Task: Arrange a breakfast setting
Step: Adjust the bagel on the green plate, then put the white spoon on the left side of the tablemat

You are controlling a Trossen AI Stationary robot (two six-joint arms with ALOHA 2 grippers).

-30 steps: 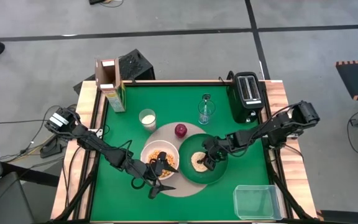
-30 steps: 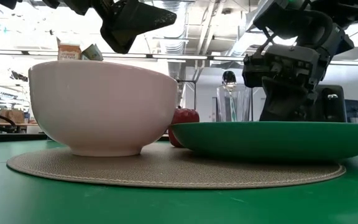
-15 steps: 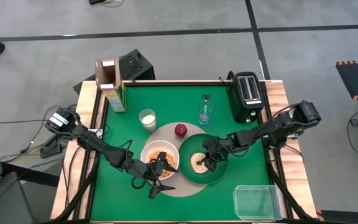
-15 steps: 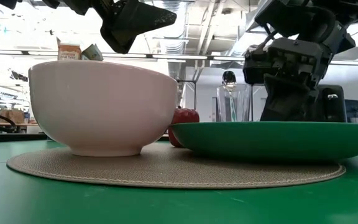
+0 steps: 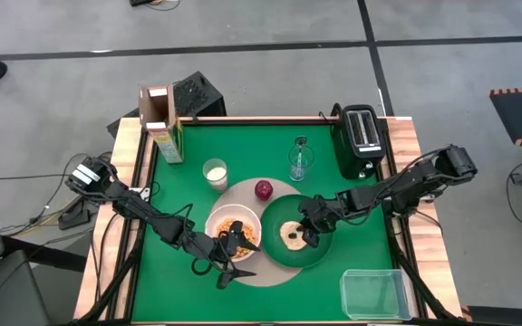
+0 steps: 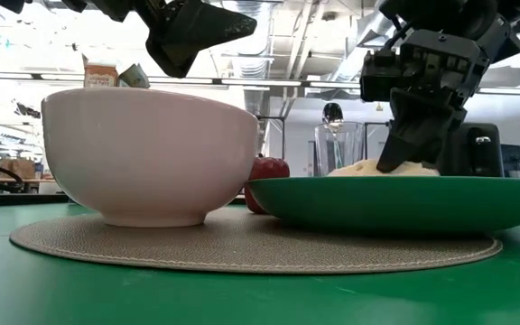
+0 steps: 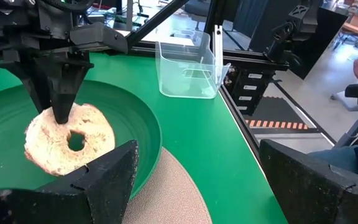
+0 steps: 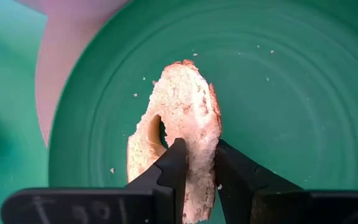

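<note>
On the round tan mat (image 5: 270, 195) sit a white bowl (image 5: 233, 231) of cereal, a dark-green plate (image 5: 299, 234) and a red apple (image 5: 264, 189). The ring-shaped toasted bread (image 5: 291, 234) is held tilted over the plate, pinched at one edge. A small white cup (image 5: 214, 173) and clear glass (image 5: 301, 161) stand behind the mat.

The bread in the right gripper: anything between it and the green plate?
Nothing visible. The right gripper is shut on the bread, which it holds tilted over the bare green plate.
</note>
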